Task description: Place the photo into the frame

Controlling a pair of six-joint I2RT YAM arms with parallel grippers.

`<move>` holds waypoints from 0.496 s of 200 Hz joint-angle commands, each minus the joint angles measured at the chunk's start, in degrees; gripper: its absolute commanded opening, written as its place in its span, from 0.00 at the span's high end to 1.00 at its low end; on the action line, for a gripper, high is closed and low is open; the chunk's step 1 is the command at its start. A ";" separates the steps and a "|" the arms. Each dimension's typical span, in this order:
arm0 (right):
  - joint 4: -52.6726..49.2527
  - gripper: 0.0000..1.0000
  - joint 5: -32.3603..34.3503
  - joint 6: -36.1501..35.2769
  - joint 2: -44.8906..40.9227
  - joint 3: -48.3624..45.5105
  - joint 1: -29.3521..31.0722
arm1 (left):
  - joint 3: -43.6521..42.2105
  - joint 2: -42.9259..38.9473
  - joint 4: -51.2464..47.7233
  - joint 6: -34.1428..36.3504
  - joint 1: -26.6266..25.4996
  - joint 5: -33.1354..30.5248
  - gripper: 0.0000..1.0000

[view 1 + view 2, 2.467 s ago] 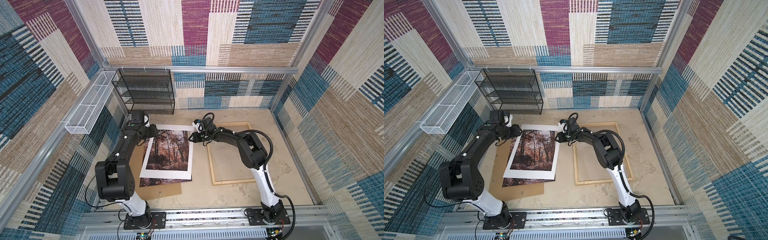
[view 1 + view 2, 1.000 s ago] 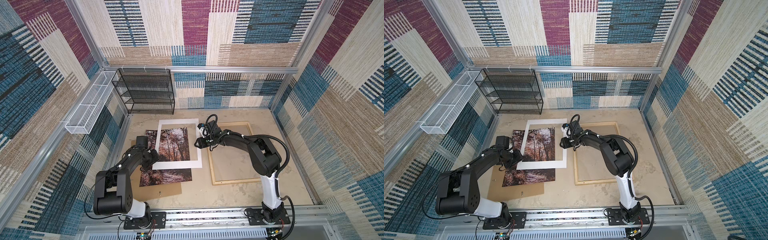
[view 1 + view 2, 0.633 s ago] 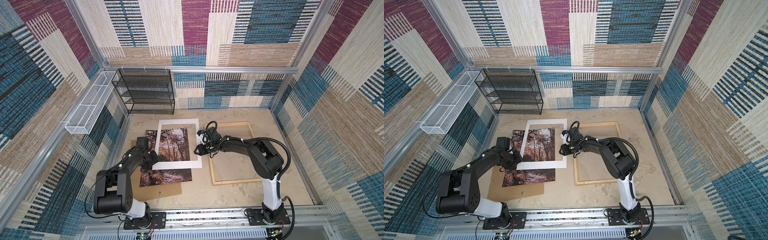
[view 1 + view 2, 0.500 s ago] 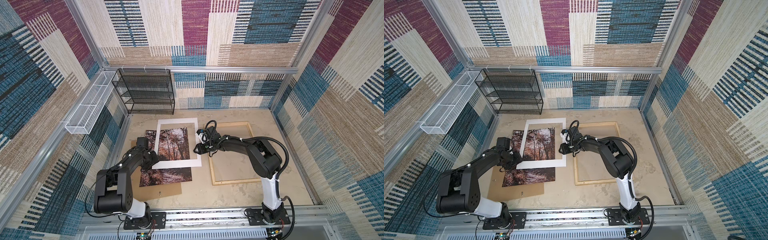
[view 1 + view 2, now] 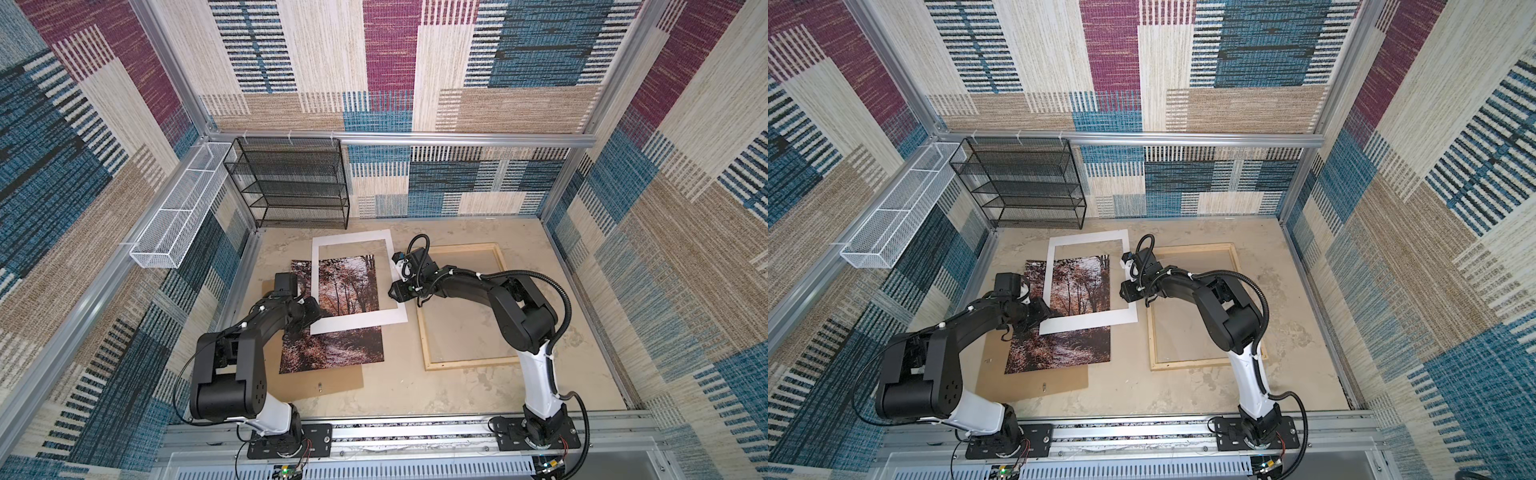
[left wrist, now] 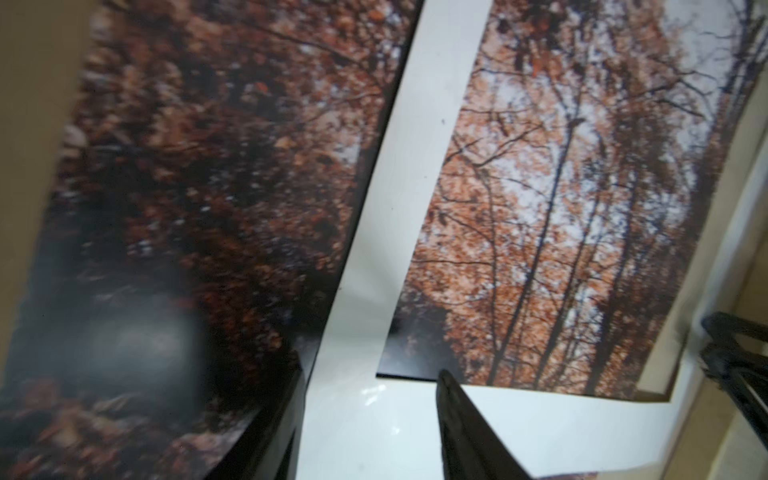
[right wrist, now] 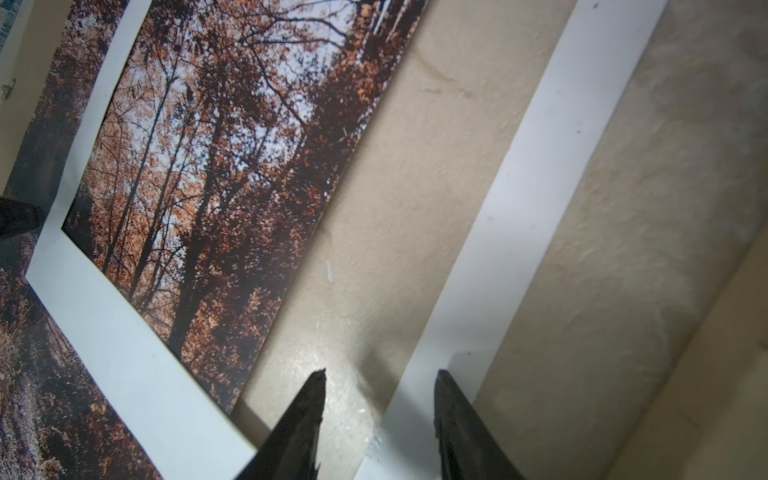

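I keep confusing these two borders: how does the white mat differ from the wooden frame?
The white mat is white card; the wooden frame is pale wood strips. The mat lies partly over the photo; the frame shows only table through its middle. The left gripper and right gripper are both at the mat, neither at the frame. Both are rectangular borders on the table.

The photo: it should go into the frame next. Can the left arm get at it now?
Probably yes. The left hand is right over the photo, whose near half lies bare. The mat overlies the far half, though, and may need moving off first.
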 commanded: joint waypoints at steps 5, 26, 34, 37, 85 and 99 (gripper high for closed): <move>-4.07 0.55 0.48 -1.45 -0.01 -0.67 -0.03 | 0.20 1.01 0.84 1.86 -0.83 7.43 0.46; -3.80 0.55 -0.20 -1.33 -0.10 -0.72 -0.03 | 0.55 1.03 1.23 2.17 -1.10 8.90 0.46; -3.80 0.55 -0.17 -1.34 -0.18 -0.72 -0.03 | 0.42 0.47 1.58 2.02 -1.12 9.49 0.46; -3.80 0.55 -0.15 -1.33 -0.22 -0.80 -0.03 | 0.28 0.19 1.76 1.94 -1.21 9.58 0.46; -3.88 0.55 -0.37 -1.95 -0.80 -1.40 -0.03 | -1.32 -5.27 4.95 0.19 -1.30 11.83 0.44; -3.88 0.55 -0.51 -2.12 -1.02 -1.50 -0.03 | -1.81 -6.30 5.96 -0.26 -1.32 12.94 0.43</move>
